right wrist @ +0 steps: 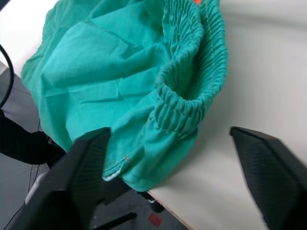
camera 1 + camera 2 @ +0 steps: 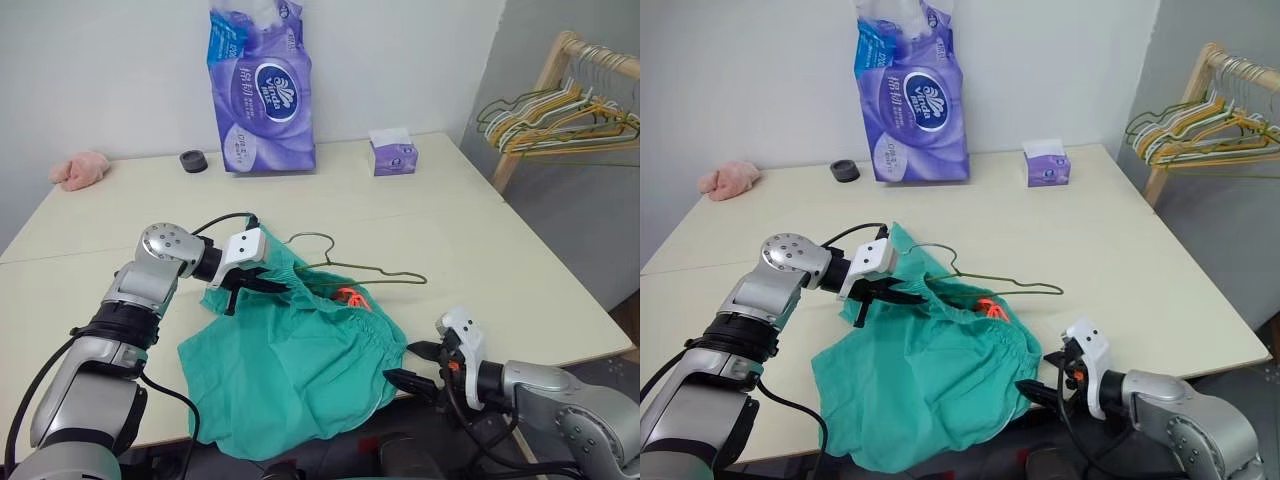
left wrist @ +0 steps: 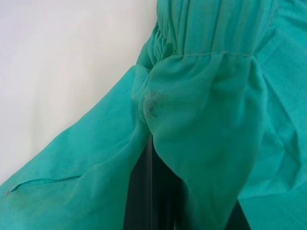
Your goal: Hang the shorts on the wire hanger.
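The shorts (image 2: 300, 370) lie crumpled at the near edge of the desk (image 2: 480, 250), the teal cloth spilling a little over that edge. Their gathered waistband faces away from the robot, and a small orange patch shows just inside it. The wire hanger (image 2: 355, 265) lies flat on the desk at the far side of the shorts — its hook curls up beyond the waistband, one thin arm runs out over the bare desk to the right of the shorts, and the rest of it is hidden where it meets the cloth; whether it goes inside the waistband I cannot tell.

The left gripper (image 2: 262, 285) is at the far left corner of the shorts, its jaws pressed together and pinching a fold of the cloth there, which stands lifted a little off the desk. In the left wrist view the teal fabric (image 3: 201, 120) drapes right over the dark fingers.

The right gripper (image 2: 420, 365) is down low at the near right corner of the shorts, at the desk edge, its jaws spread wide and holding nothing. The right wrist view shows the two black fingers (image 1: 81, 167) apart, with the ruffled waistband (image 1: 192, 86) and the hem between and beyond them — near, not touching.

Well beyond the shorts, along the far side of the desk, stand a purple pack of tissue rolls (image 2: 262, 85), a small purple tissue box (image 2: 392, 153), a black round cap (image 2: 194, 161) and a pink fluffy cloth (image 2: 80, 170). Off the desk to the right of the shorts, a wooden rack (image 2: 560, 70) carries bunched hangers (image 2: 560, 120).
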Robot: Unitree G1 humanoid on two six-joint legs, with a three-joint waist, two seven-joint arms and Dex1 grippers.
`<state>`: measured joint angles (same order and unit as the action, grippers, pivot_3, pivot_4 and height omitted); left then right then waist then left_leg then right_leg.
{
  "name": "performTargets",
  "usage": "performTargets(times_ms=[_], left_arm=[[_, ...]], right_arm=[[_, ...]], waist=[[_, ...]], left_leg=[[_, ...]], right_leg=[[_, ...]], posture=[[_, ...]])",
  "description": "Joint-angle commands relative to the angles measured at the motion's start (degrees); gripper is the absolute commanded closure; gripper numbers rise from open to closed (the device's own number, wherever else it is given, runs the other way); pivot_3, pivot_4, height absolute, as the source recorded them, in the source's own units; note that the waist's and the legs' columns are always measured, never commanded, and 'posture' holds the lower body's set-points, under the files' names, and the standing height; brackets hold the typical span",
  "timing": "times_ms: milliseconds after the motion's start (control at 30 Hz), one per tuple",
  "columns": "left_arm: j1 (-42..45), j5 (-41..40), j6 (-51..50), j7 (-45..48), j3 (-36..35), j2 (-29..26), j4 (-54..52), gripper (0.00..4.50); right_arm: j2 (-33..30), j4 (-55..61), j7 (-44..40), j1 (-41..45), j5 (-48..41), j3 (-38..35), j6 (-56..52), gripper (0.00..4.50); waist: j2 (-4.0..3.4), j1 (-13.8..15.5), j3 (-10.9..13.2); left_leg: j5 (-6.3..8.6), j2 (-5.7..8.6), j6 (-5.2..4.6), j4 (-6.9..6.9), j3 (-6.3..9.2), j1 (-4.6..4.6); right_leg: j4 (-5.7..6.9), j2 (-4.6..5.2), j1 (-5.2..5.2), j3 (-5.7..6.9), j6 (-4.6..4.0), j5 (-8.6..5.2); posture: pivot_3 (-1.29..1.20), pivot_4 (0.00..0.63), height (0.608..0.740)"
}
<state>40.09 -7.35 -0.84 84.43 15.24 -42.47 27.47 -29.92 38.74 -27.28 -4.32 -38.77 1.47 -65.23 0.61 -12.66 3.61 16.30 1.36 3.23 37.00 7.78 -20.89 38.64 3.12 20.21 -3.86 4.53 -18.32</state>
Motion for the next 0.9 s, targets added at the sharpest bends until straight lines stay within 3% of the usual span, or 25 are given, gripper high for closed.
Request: performTargets(times_ms=[33, 133, 500, 733, 900], left_arm=[[0.57, -0.64, 0.1, -0.28, -2.6, -0.74, -1.43, 4.5], [0.48, -0.71, 0.04, -0.34, -2.78, -0.92, -1.46, 4.5], [-1.16, -3.45, -4.9, 3.23, -4.48, -3.0, -5.45, 4.5], [-1.8, -8.85, -14.57, 7.63, -5.26, -4.86, -12.26, 4.5], [-2.67, -2.32, -6.36, 7.78, -1.07, -7.03, -8.66, 4.5]], right_arm=[[1.47, -0.47, 3.1, 1.36, 1.05, 1.05, -0.75, 0.04], [4.41, -1.91, 6.17, 3.53, 0.96, 1.25, -2.79, 0.68], [-2.47, -4.13, 3.95, 5.02, 2.75, -1.48, -0.1, 4.45], [-6.71, -6.71, 1.97, 5.55, 5.22, -1.96, 3.79, 4.45], [-9.52, -5.62, 0.11, 6.05, 6.31, -1.68, 5.97, 4.45]], waist=[[0.0, 0.03, 0.0], [0.0, 0.03, -0.01], [0.01, 0.05, -0.02], [0.01, 0.05, -0.03], [0.0, -0.04, -0.03]], left_leg=[[0.0, 0.0, 0.0, 0.0, 0.0, 0.0], [0.0, -0.01, 0.0, 0.0, 0.01, 0.0], [0.0, 0.01, 0.0, 0.0, 0.01, 0.0], [0.0, 0.01, 0.0, 0.0, 0.01, 0.0], [0.0, 0.01, 0.0, -0.01, -0.03, 0.02]], right_leg=[[0.0, 0.0, 0.01, -0.01, 0.0, 0.0], [0.01, 0.01, 0.01, -0.01, 0.0, 0.0], [0.08, 0.03, 0.04, -0.02, 0.0, 0.0], [0.09, 0.03, 0.01, -0.01, 0.0, 0.0], [0.09, 0.02, 0.03, -0.03, 0.0, 0.0]], posture=[[-0.25, 0.031, 0.74], [-0.24, 0.029, 0.74], [-0.24, 0.024, 0.74], [-0.25, 0.024, 0.74], [-0.25, 0.029, 0.74]])
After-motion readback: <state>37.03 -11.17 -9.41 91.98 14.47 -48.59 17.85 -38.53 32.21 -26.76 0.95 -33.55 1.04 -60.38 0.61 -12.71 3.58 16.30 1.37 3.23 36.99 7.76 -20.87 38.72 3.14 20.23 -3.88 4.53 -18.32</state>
